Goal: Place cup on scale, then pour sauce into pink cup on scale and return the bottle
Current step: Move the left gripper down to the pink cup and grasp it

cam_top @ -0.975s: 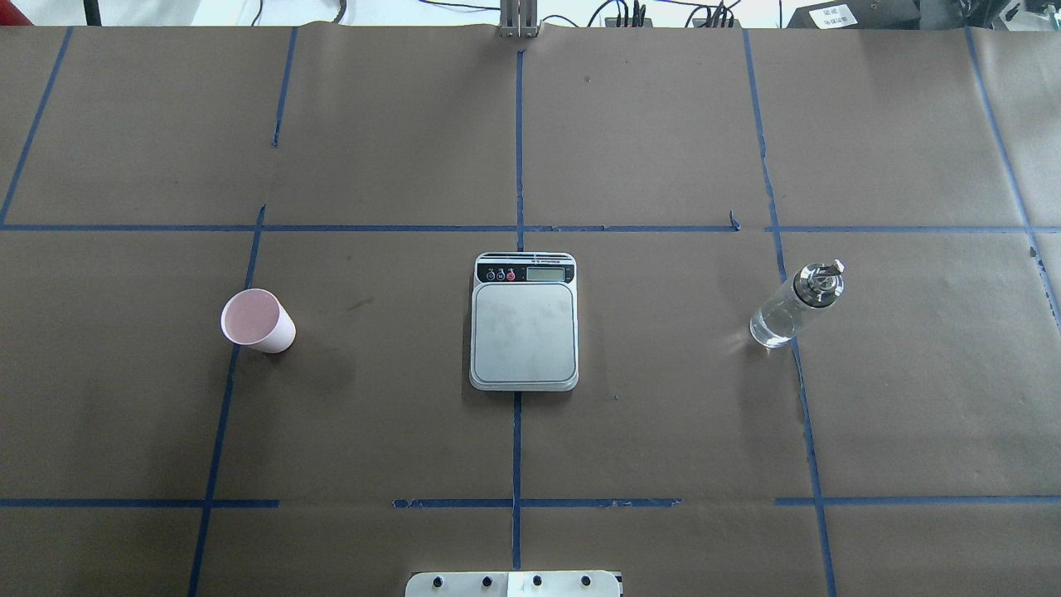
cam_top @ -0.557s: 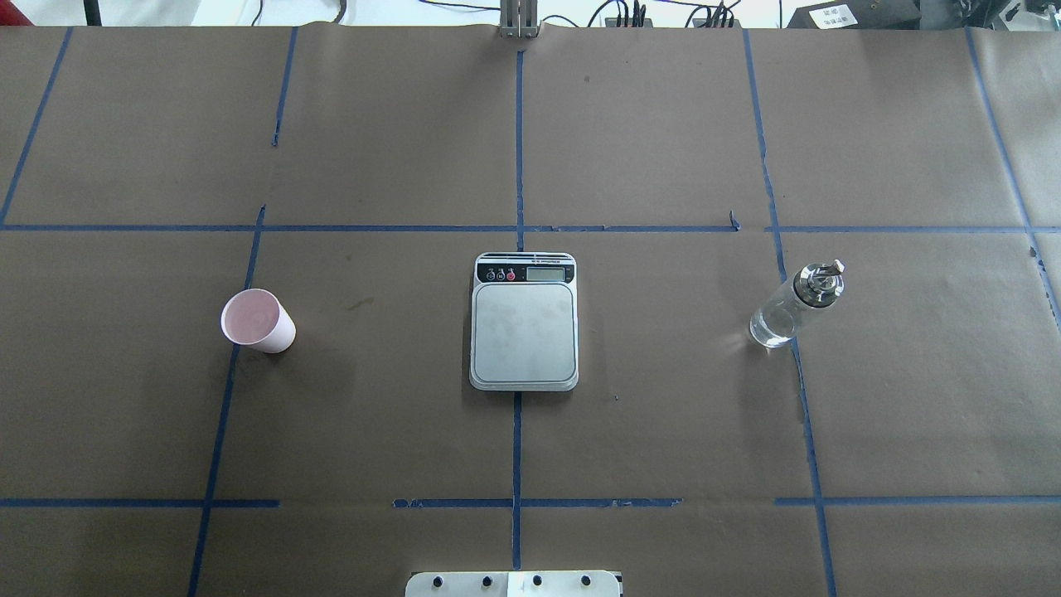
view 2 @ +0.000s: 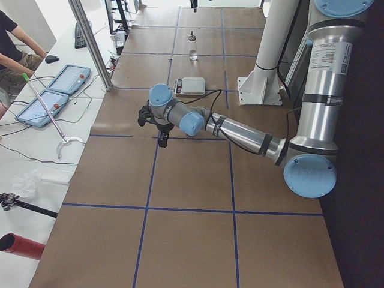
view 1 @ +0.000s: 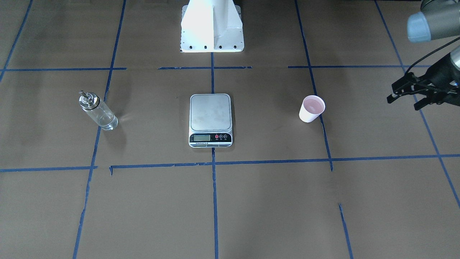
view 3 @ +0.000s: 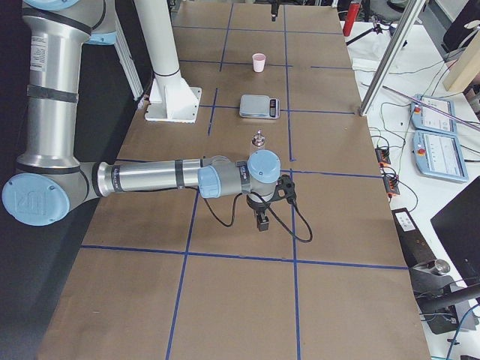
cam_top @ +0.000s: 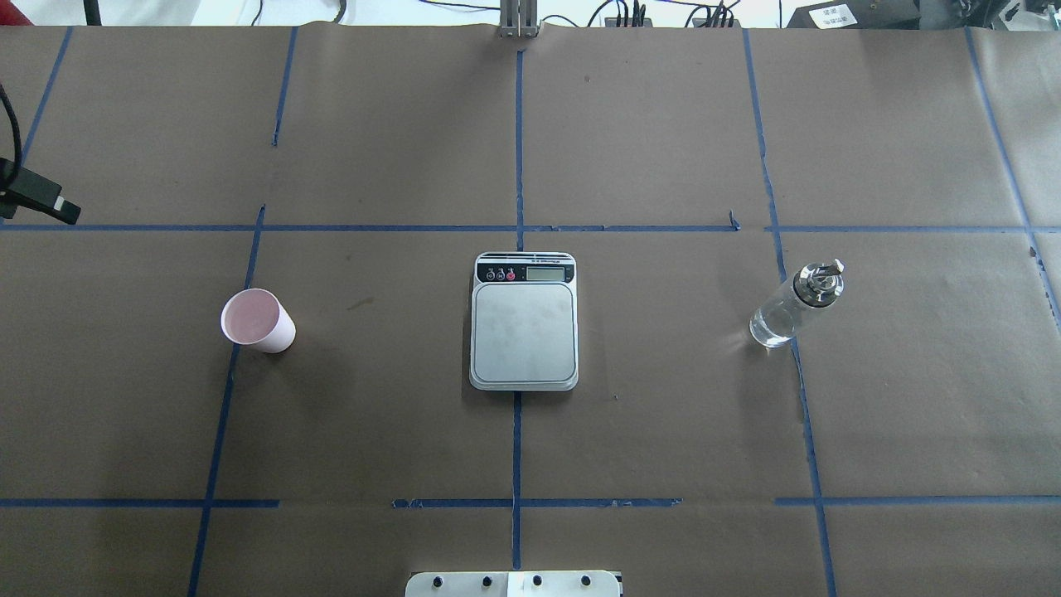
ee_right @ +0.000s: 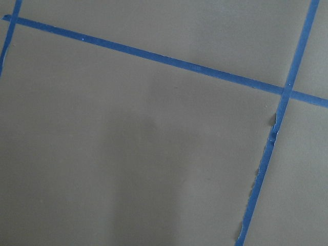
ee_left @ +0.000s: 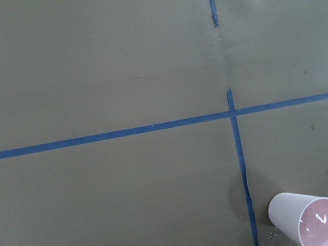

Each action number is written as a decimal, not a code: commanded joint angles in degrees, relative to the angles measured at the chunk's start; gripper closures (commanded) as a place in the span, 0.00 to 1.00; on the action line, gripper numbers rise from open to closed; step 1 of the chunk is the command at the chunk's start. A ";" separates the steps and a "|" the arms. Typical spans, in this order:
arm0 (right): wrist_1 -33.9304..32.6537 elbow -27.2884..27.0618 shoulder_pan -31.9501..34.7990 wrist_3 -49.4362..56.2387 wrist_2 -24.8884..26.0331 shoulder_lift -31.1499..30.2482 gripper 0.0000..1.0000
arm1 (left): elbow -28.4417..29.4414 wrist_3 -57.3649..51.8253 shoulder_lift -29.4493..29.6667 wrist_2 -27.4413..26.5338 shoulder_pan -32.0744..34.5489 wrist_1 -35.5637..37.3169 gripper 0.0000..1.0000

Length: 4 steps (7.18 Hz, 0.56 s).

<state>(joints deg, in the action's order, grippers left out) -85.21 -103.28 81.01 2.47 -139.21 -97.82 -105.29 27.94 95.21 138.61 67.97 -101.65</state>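
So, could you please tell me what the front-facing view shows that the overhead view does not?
Only the front-facing view shows the left gripper whole, its fingers apart, out beyond the cup and clear of it. Only the overhead view shows the cables past the table's far edge; of that gripper it catches just a black tip at its left edge. Both show the cup, the bare scale and the bottle, which stand apart on the table, the scale in the middle.

Brown-papered table with blue tape lines, cup, scale and bottle
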 commanded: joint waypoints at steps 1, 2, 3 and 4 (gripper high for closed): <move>0.56 -0.17 -0.24 0.08 -0.27 0.08 0.00 | -0.18 1.33 0.33 -0.88 -2.05 0.14 0.00; 2.48 0.09 -0.24 -0.01 -0.01 0.08 0.00 | -0.61 1.77 0.41 -1.05 -3.36 0.14 0.00; 2.68 0.01 -0.24 0.08 -0.01 0.08 0.00 | -0.53 5.25 1.54 -4.19 -4.85 0.05 0.00; 2.77 -0.08 -0.24 0.08 0.08 0.08 0.00 | -0.36 5.98 2.25 -4.48 -5.39 0.14 0.00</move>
<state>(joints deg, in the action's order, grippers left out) -82.84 -103.29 80.78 2.53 -139.23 -97.74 -105.74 32.12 96.52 135.43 63.70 -101.56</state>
